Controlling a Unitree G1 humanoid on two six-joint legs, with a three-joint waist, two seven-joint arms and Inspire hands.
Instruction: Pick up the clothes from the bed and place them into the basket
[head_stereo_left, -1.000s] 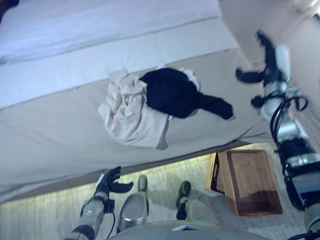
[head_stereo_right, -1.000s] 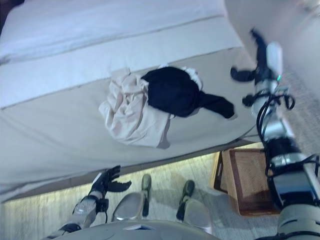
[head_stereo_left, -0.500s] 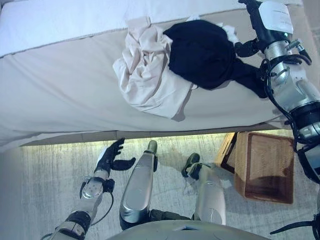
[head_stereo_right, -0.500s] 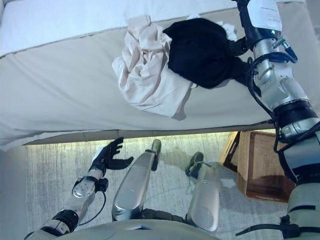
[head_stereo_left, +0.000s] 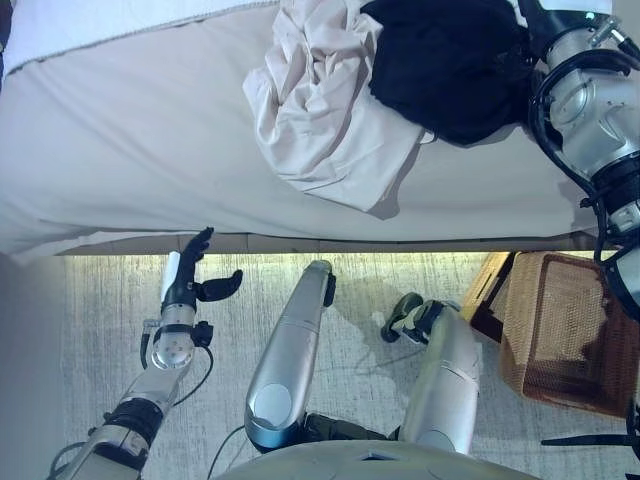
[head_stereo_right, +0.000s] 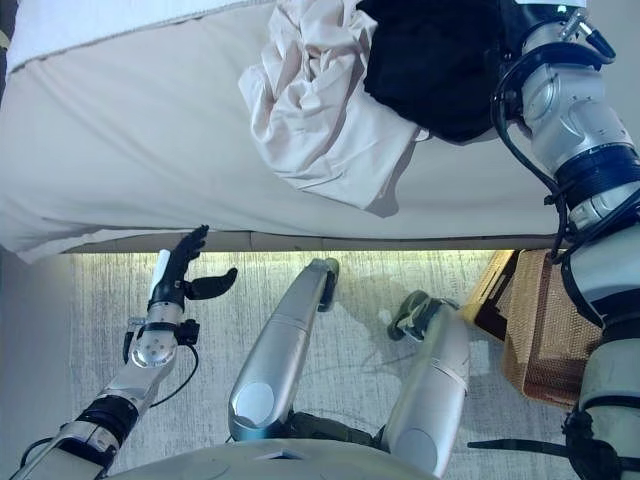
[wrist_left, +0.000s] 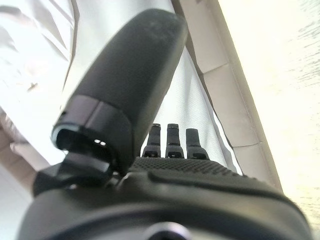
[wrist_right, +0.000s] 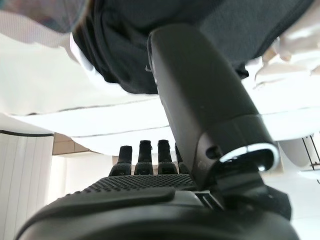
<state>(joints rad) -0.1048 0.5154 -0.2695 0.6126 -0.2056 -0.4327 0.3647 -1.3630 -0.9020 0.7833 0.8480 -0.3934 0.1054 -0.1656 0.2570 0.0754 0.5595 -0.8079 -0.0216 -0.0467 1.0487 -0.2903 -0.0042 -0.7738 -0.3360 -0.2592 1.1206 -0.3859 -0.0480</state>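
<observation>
1. Two garments on the bed, none binned yet.
2. Left hand idle over the floor, fingers straight, empty.
3. Beige cloth lies crumpled beside the black garment.
4. Right hand at the black garment, probably reaching; fingers straight, nothing held.
5. Basket waits on the floor, right.

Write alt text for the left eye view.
A beige garment and a black garment lie heaped on a bed, with the robot's right arm reaching to the black one. Its open left hand hangs over the floor; a wicker basket stands bedside.
</observation>
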